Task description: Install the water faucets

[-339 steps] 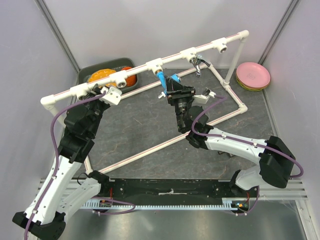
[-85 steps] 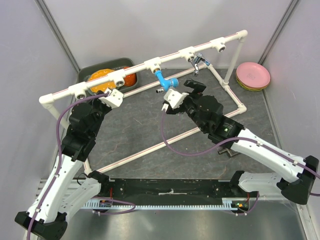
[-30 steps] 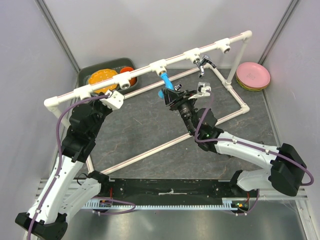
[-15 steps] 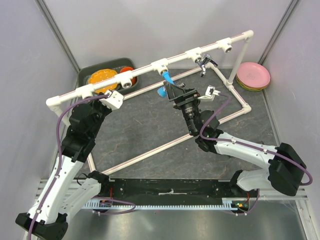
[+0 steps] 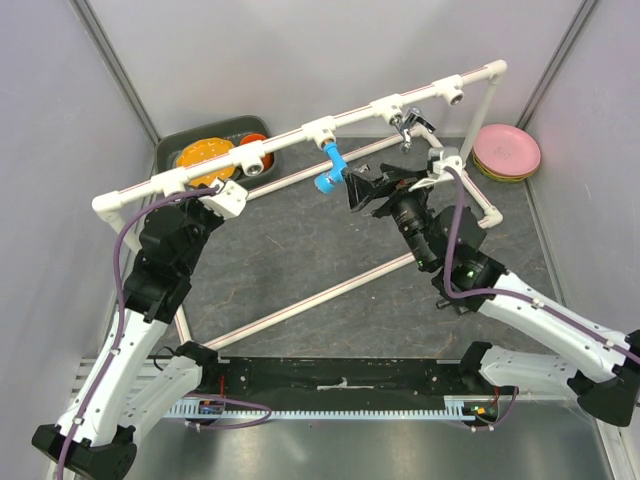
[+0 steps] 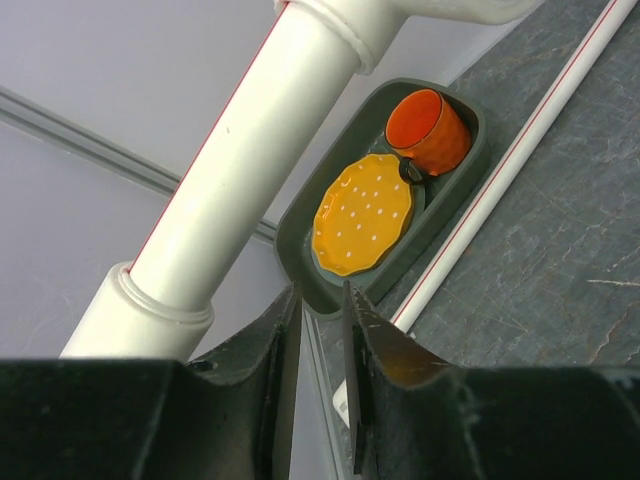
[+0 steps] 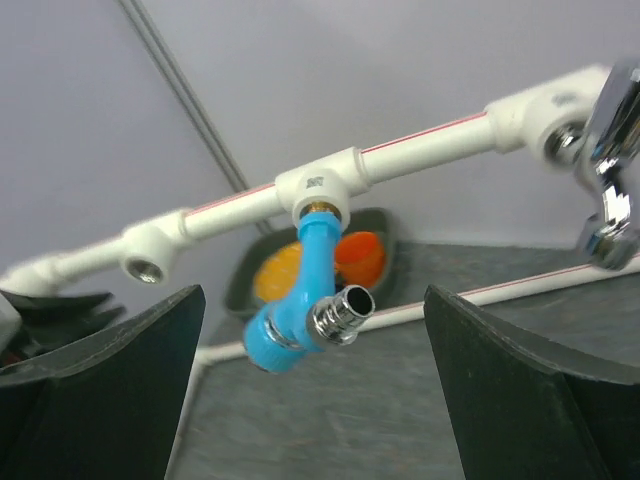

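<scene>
Far left on the desk (image 5: 280, 255): left claw (image 6: 320, 295) is raised to the left end of the pipe frame (image 5: 290, 137). Overhead view hides its fingers behind the wrist; left wrist view shows them a narrow slit apart, background visible through the slit, white rail passing just to their left. Whether they touch the rail: cannot tell. Same wrist view looks onto the dark tray (image 6: 295, 255) in the back-left corner, holding an orange dotted plate (image 6: 362, 215) and an orange cup (image 6: 428, 130) side by side; overhead, the rail crosses over the tray. Centre: blue faucet (image 7: 312, 255) is seated in the middle tee socket (image 5: 320, 128) of the top rail. Overhead gives only a blue stub with a round knob; right wrist view adds the orange thread at the socket mouth, body slanting down-left, knob at the low end, chrome nozzle facing the camera. Facing it, right claw (image 7: 312, 292) stands fully apart, one finger at each side of its view, blue faucet beyond the tips, not touched. Next tee to the right carries the chrome faucet (image 5: 410, 125), shiny, hanging down; the wrist view cuts it at the frame edge. Room: bare grey desk between the arms under the rail; walls (image 5: 60, 200) close behind and at both sides; pink plates (image 5: 505, 150) stacked in the back-right corner, outside the frame's upright.
</scene>
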You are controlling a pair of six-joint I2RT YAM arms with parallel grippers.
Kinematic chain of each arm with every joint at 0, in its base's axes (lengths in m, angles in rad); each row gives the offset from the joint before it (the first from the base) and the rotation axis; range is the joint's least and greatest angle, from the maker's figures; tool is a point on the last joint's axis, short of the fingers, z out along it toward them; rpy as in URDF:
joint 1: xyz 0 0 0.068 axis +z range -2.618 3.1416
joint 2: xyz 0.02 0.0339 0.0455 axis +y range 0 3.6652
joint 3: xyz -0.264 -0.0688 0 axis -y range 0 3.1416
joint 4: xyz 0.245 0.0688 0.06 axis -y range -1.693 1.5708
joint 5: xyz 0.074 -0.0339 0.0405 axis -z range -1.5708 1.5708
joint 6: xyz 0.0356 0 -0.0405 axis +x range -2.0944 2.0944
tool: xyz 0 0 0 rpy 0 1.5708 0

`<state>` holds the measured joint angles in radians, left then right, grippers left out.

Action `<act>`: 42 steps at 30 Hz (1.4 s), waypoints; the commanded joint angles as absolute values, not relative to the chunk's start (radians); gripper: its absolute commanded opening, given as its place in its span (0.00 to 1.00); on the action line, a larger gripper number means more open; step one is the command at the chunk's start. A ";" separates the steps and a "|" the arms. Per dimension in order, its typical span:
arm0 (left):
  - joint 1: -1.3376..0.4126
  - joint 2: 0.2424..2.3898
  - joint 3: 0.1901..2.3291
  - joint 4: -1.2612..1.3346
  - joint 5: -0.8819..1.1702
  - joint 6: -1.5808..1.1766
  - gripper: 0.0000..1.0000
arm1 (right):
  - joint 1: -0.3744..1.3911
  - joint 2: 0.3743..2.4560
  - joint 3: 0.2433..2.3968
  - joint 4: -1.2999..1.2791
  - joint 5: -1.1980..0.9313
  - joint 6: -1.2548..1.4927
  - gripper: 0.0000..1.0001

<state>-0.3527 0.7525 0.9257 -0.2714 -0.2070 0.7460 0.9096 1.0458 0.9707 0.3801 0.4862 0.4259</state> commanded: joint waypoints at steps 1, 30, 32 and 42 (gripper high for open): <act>-0.344 0.753 0.928 -0.227 -0.207 0.727 0.29 | 0.910 1.025 1.144 0.002 0.428 -0.130 0.98; -0.337 0.747 0.919 -0.226 -0.206 0.738 0.02 | 1.180 1.408 1.354 0.021 0.968 -1.574 0.93; -0.337 0.746 0.917 -0.226 -0.206 0.738 0.02 | 1.172 1.423 1.365 0.029 0.974 -1.588 0.91; -0.337 0.723 0.934 -0.218 -0.209 0.712 0.02 | 1.157 1.466 1.381 0.049 0.974 -1.559 0.41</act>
